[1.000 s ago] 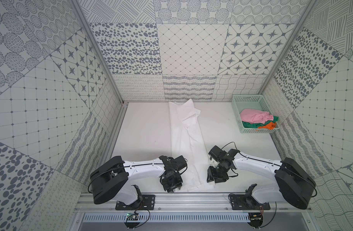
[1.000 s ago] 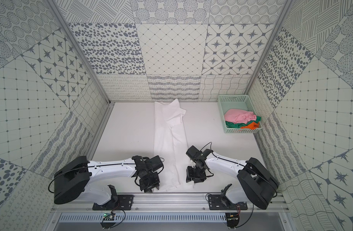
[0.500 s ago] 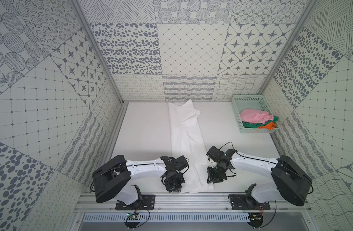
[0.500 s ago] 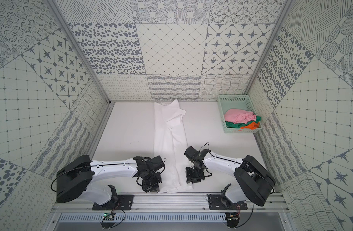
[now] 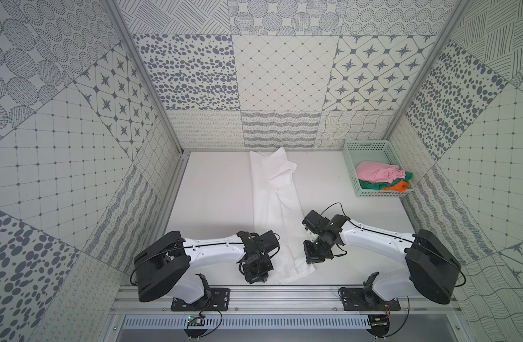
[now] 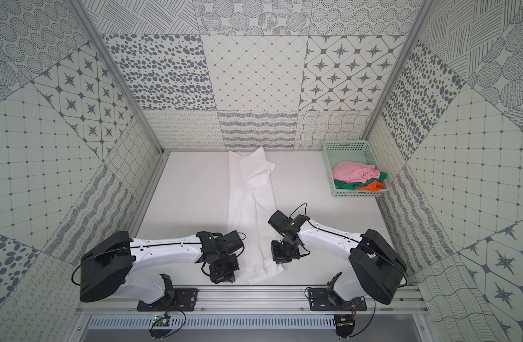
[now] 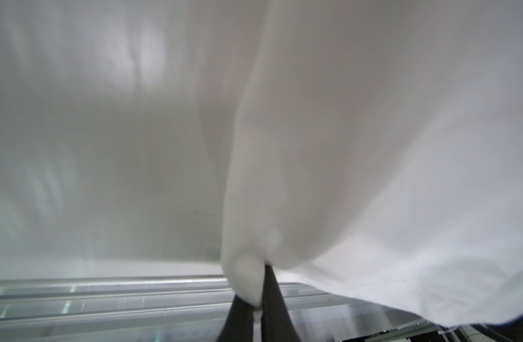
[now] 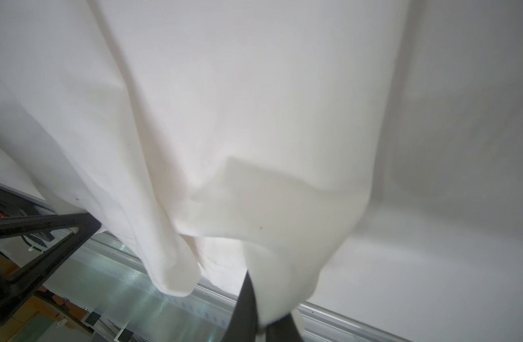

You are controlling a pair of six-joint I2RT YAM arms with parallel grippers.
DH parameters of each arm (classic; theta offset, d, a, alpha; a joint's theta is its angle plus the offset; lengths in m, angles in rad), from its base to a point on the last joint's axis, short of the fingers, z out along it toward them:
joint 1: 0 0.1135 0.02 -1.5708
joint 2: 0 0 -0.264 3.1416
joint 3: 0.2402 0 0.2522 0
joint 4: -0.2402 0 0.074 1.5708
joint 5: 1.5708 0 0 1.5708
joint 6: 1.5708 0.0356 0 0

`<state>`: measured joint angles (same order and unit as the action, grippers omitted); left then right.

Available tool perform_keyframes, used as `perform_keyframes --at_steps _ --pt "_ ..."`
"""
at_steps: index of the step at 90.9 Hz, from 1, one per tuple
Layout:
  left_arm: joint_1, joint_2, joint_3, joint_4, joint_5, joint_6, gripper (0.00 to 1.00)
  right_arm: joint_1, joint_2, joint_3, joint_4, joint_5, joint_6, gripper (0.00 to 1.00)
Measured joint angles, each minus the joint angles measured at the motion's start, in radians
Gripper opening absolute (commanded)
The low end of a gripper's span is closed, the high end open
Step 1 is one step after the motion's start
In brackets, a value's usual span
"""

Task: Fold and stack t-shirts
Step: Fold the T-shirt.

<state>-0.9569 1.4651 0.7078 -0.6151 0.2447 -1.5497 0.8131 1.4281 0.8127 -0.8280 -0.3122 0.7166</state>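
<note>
White shirt [image 5: 273, 207] lies in a long narrow strip up the middle of the bench [image 5: 216, 192], from the back wall to the front rail in both top views. At lower centre, the left tool [image 7: 256, 308] is closed, pinching one corner of the shirt's near end. The right tool [image 8: 261, 322] is closed on the other corner. At upper right, a basket [image 5: 350, 165] holds a pink shirt [image 5: 372, 173] over a green shirt [image 5: 369, 185] and an orange shirt [image 5: 398, 186].
</note>
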Motion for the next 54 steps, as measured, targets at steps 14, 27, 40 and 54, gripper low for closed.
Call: perform_keyframes --at_steps 14,27,40,54 --pt "0.002 -0.011 0.059 -0.063 -0.068 0.014 0.00 0.000 0.011 0.072 -0.045 0.034 -0.027 0.00" --pt "0.024 -0.031 0.115 -0.118 -0.118 0.036 0.00 0.000 0.036 0.114 -0.082 0.063 -0.049 0.00" --pt "0.062 -0.056 0.158 -0.166 -0.153 0.062 0.00 0.000 0.048 0.159 -0.119 0.085 -0.066 0.00" --pt "0.105 -0.080 0.189 -0.211 -0.184 0.092 0.00 -0.002 0.058 0.220 -0.156 0.109 -0.082 0.01"
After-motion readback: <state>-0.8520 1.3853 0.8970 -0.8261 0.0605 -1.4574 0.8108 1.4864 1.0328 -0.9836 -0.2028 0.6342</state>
